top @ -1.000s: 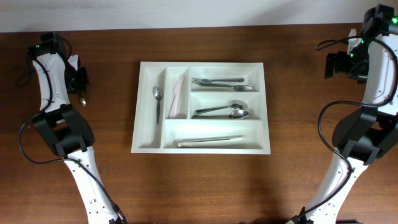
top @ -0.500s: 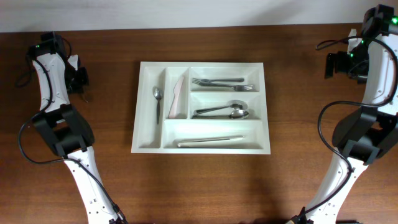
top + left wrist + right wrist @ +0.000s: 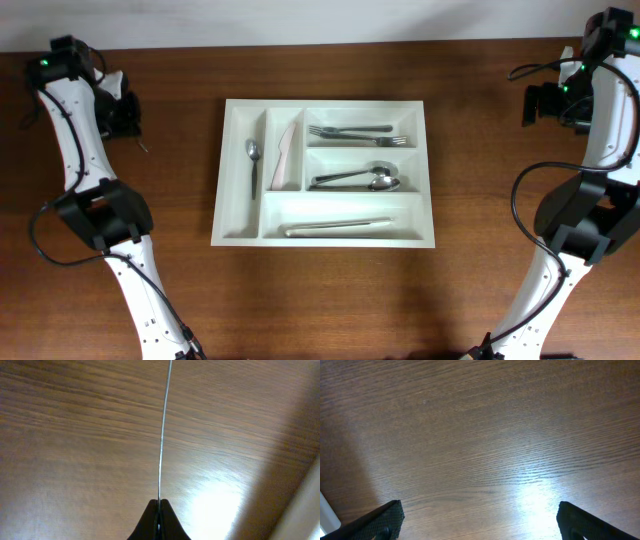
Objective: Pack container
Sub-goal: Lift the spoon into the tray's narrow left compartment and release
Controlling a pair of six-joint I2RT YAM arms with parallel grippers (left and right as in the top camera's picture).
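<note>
The white container (image 3: 325, 103) lies in the middle of the table. A small spoon (image 3: 253, 162) and a pale knife (image 3: 287, 155) lie in its narrow compartments. Forks (image 3: 357, 134), spoons (image 3: 356, 180) and a long utensil (image 3: 337, 227) lie in the wide ones. My left gripper (image 3: 127, 118) is at the far left, well away from the container. It is shut on a thin metal utensil (image 3: 163, 430), seen edge-on above the bare wood, with the jaws (image 3: 159, 509) pinching its end. My right gripper (image 3: 545, 105) is at the far right, open and empty, over bare wood (image 3: 480, 525).
Both arms reach in from the table's front edge, well in from the corners. A strip of bare wood runs on each side between the container and the arms. A pale edge (image 3: 306, 502) shows at the lower right of the left wrist view.
The left arm has swung toward the table's far edge, carrying the thin utensil with it. The right arm and the container's contents have not moved.
</note>
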